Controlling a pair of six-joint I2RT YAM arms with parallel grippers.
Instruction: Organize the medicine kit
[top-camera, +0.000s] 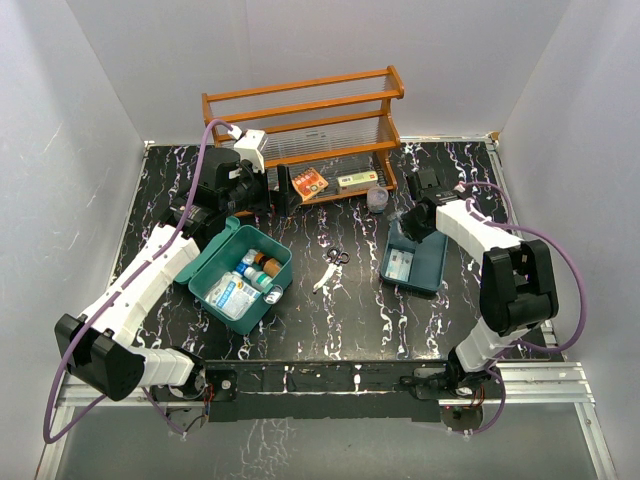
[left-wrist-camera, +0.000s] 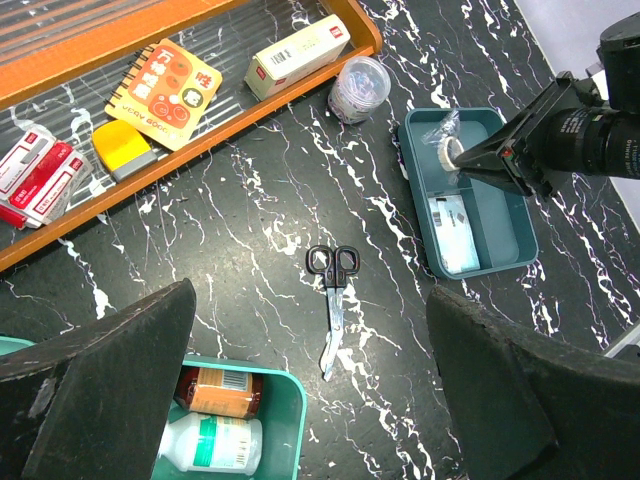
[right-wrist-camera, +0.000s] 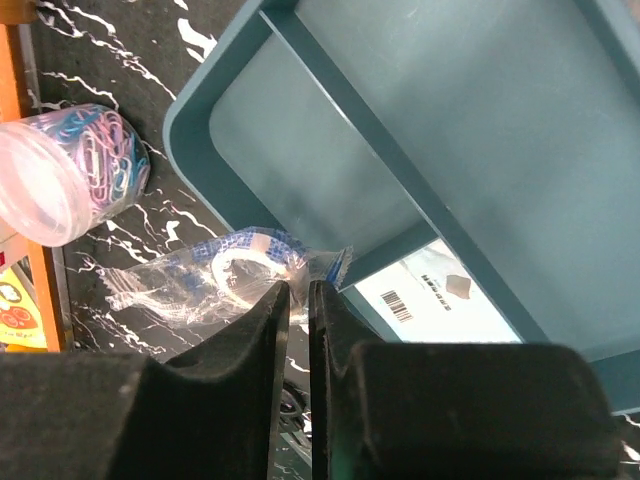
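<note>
The teal-green medicine kit (top-camera: 205, 268) lies open at the left, holding bottles and a blister pack; its corner shows in the left wrist view (left-wrist-camera: 285, 415) with a brown bottle (left-wrist-camera: 217, 392) and a white bottle (left-wrist-camera: 208, 443). My left gripper (left-wrist-camera: 312, 400) is open and empty above the kit's far edge. Scissors (top-camera: 331, 267) lie on the table between the kit and the tray, also in the left wrist view (left-wrist-camera: 335, 303). My right gripper (right-wrist-camera: 297, 290) is shut on a clear bag with a tape roll (right-wrist-camera: 235, 272), held over the blue-grey tray's (top-camera: 432, 262) far corner.
The orange wooden rack (top-camera: 300, 105) stands at the back with a notebook (left-wrist-camera: 164, 81), a white box (left-wrist-camera: 298, 56), red packets (left-wrist-camera: 35, 174) and a yellow item (left-wrist-camera: 122, 148). A jar of paper clips (left-wrist-camera: 358, 88) sits near the tray. A white packet (right-wrist-camera: 440, 290) lies in the tray.
</note>
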